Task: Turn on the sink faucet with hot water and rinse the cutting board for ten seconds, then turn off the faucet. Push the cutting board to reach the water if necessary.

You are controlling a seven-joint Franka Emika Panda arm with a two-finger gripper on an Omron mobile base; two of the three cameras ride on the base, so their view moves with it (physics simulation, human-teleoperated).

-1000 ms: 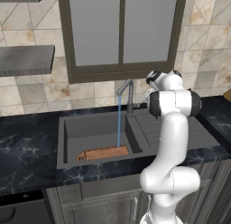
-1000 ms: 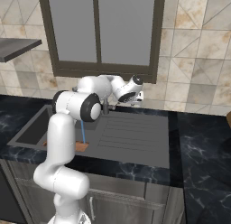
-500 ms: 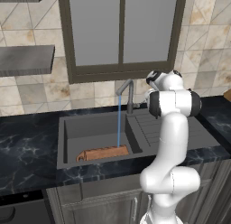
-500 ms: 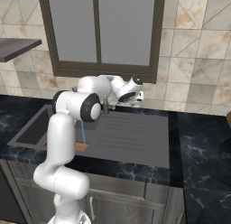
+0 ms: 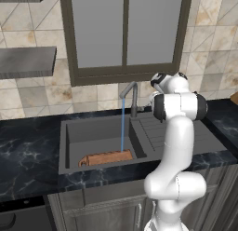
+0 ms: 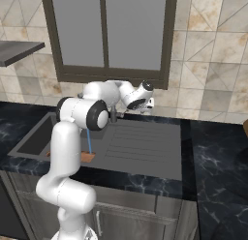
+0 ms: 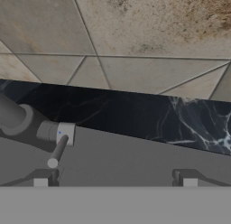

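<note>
The sink faucet (image 5: 133, 96) stands behind the sink (image 5: 69, 146), and the water (image 5: 122, 125) falls from its spout in a thin blue stream. The stream lands on the right end of the cutting board (image 5: 106, 158), which lies flat along the basin's front wall. The cutting board (image 6: 87, 157) and the water (image 6: 89, 142) also peek out beside my arm in the right base view. My gripper (image 6: 147, 105) hovers just right of the faucet post, open and empty. In the hand view the gripper (image 7: 115, 183) faces the back wall, with the faucet's lever (image 7: 57, 150) just above the left fingertip (image 7: 40, 182).
A ribbed drainboard (image 6: 140, 144) stretches right of the basin, with black marbled countertop (image 6: 218, 157) around it. Tiled wall and a dark-framed window (image 5: 124, 39) rise close behind the faucet. A grey shelf (image 5: 25, 62) hangs at the left.
</note>
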